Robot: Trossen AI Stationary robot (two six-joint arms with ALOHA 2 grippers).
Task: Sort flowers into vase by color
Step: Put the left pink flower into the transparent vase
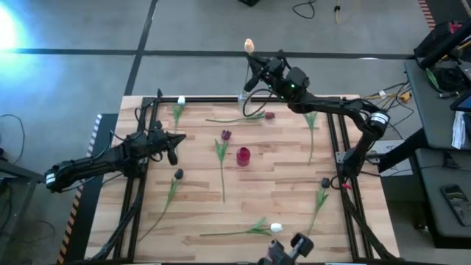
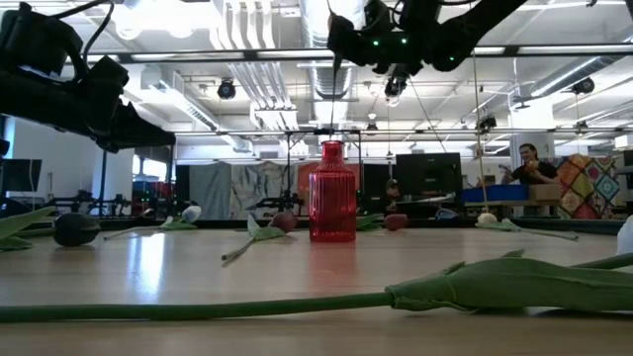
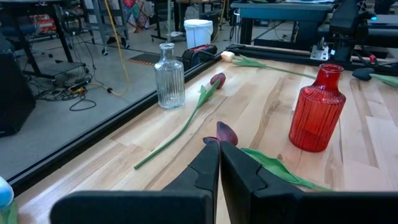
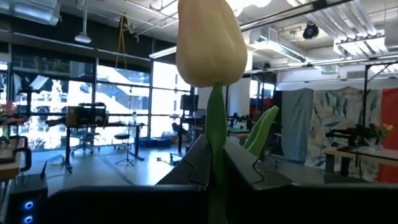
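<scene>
My right gripper (image 1: 254, 71) is raised over the table's far edge and is shut on a cream tulip, whose head (image 1: 249, 46) sticks out past that edge. The same head (image 4: 210, 43) fills the right wrist view. A red vase (image 1: 243, 155) stands mid-table, and a clear glass vase (image 3: 170, 76) stands by the far edge. Several tulips lie flat on the wood, among them a dark purple one (image 1: 226, 135), a maroon one (image 1: 270, 115) and a white one (image 1: 276, 229). My left gripper (image 1: 182, 138) waits shut at the table's left, touching nothing. My right gripper pinches the cream tulip's green stem (image 4: 216, 124) between its two fingers, a short way below the head. The head stands above the fingertips, with a leaf (image 4: 261, 130) beside it. The flower is lifted clear of the table.
Black frame rails (image 1: 335, 140) run along the table's edges. More tulips lie near the right rail (image 1: 311, 121), the left side (image 1: 178, 174) and the far left corner (image 1: 181, 100). A long stem and leaf (image 2: 475, 287) lie close to the low camera.
</scene>
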